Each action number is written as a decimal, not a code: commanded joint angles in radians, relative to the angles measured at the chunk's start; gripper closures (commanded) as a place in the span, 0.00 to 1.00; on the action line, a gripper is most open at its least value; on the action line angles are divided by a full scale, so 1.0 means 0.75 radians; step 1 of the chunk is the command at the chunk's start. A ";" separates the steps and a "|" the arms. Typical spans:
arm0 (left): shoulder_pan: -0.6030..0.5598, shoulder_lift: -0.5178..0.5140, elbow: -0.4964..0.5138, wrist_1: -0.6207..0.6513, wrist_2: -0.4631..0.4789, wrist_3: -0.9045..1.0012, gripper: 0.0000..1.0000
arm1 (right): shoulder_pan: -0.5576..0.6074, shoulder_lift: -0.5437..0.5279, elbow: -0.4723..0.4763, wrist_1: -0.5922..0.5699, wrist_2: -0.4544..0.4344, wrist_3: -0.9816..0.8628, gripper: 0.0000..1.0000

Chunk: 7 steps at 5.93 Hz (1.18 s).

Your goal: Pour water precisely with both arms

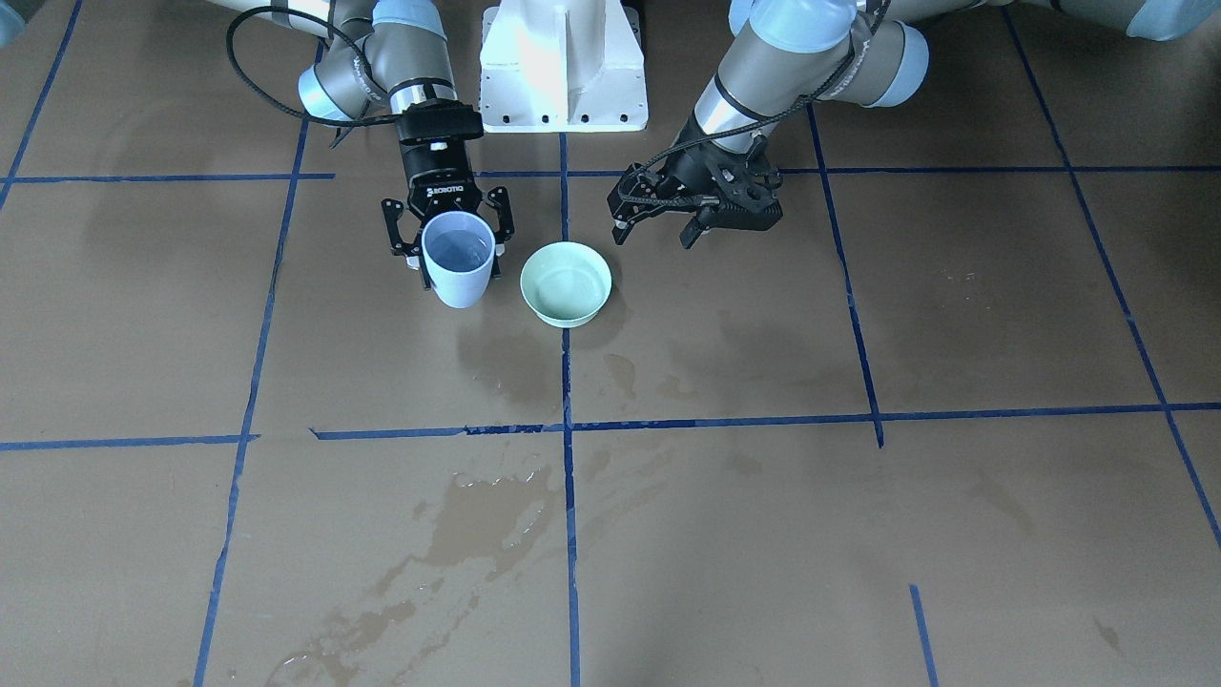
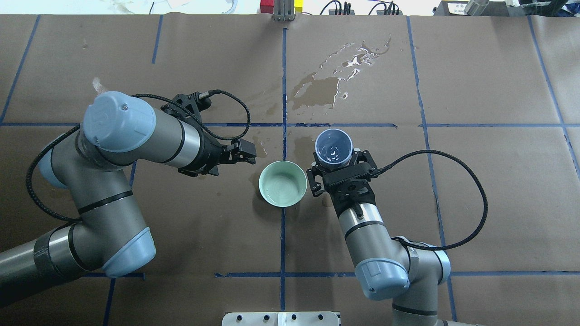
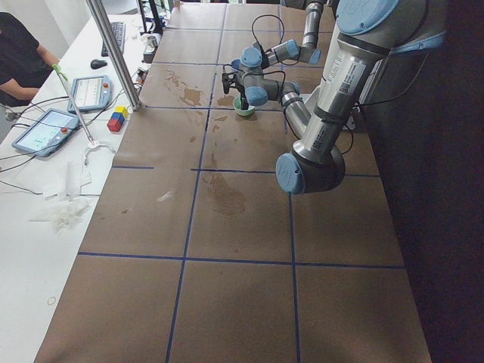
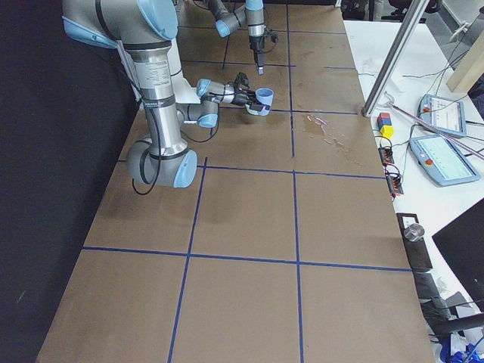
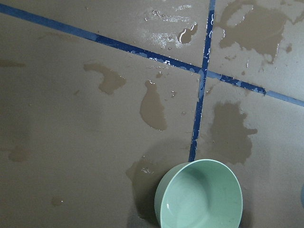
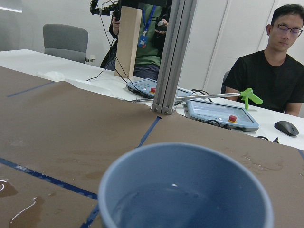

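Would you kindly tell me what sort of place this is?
Probably a robotics lab: left arm and right arm over a brown-papered table gridded with blue tape, teach pendants on a side bench.

— Where is the water (image 1: 458, 250)?
— In the pale blue cup (image 1: 460, 286). It is a clear, level pool a little below the rim, faintly glinting.
— What holds the cup?
— The right arm (image 2: 362, 226). The right gripper (image 2: 335, 159) has its jaws clamped on the cup's sides, with the cup upright just beside the green bowl (image 2: 263, 179).
— And the left arm (image 2: 136, 140)?
— It bends in from the bowl's other side. The left gripper (image 1: 656, 232) hangs near the bowl over the counter (image 1: 954, 305), jaws apart and holding nothing.
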 commanded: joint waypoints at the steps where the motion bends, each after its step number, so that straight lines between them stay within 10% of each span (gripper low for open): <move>1: -0.002 0.018 -0.022 0.001 0.000 0.000 0.00 | -0.008 0.028 -0.007 -0.078 0.009 -0.009 0.98; 7: -0.004 0.020 -0.028 0.001 0.000 0.000 0.00 | -0.016 0.038 -0.001 -0.226 -0.027 -0.656 1.00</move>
